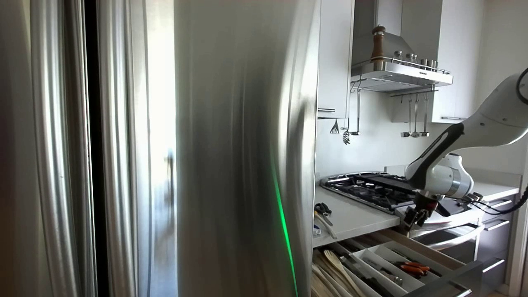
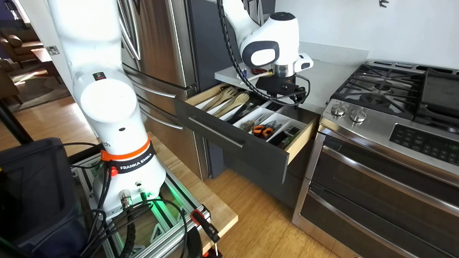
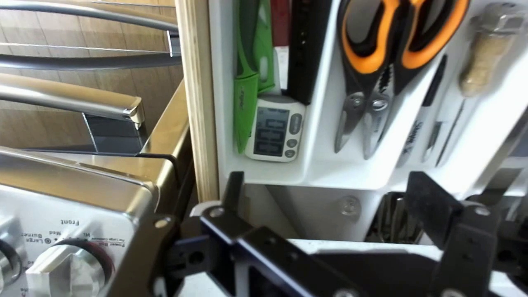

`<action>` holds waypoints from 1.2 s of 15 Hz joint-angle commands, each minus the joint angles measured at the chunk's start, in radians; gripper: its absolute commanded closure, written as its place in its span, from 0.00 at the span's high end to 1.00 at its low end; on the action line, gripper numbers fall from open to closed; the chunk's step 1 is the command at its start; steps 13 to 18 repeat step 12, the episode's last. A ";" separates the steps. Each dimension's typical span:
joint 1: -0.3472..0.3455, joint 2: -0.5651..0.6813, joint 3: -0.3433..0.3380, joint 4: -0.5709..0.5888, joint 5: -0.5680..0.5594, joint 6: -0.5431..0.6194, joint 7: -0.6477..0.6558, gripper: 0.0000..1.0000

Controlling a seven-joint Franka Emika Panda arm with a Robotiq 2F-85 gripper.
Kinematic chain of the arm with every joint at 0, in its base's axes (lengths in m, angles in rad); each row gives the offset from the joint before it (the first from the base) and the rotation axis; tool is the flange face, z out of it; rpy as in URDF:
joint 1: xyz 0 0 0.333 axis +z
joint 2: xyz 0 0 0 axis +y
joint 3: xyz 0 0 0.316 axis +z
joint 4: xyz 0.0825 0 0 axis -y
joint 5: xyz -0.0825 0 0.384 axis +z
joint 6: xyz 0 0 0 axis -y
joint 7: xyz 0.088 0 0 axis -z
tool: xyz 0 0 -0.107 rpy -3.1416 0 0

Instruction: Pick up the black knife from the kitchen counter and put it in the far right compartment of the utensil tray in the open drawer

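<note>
Hand (image 3: pixel 330 189) spread wide near the tabletop's (image 1: pixel 359 216) front edge; black knife not certain.
Nearest, the drawer (image 2: pixel 258 150) juts out past the tabletop's front edge; the far right compartment (image 3: pixel 272 173) of its utensil tray (image 3: pixel 330 171) holds a green knife (image 3: pixel 246 111), a digital timer (image 3: pixel 275 130) and a long black piece (image 3: pixel 310 49), perhaps the black knife, perhaps only a sheath. By the tabletop's front corner at the gas range (image 2: pixel 376 132) hangs the hand, nothing between its fingers (image 3: pixel 431 202). Farther, toward the front corner beside the refrigerator (image 1: pixel 231 123), lies a black-handled tool (image 1: pixel 323 208), too small to identify. Wherever the black knife is, expect it light and stiff, hardly fragile, its blade slick and sharp. Best hold: across the handle, just behind the blade, near the likely balance point; pinched at either end, it would probably swing or slip.
</note>
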 commanded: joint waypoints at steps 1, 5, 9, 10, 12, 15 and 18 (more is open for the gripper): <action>-0.019 -0.235 0.000 -0.096 -0.245 -0.213 0.171 1.00; -0.002 -0.443 0.028 -0.095 -0.357 -0.369 0.293 1.00; 0.039 -0.481 0.006 -0.047 -0.315 -0.422 0.288 1.00; 0.049 -0.520 0.003 -0.047 -0.307 -0.454 0.289 1.00; 0.056 -0.560 0.000 -0.051 -0.303 -0.479 0.290 1.00; 0.056 -0.560 0.000 -0.051 -0.303 -0.479 0.290 1.00; 0.056 -0.560 0.000 -0.051 -0.303 -0.479 0.290 1.00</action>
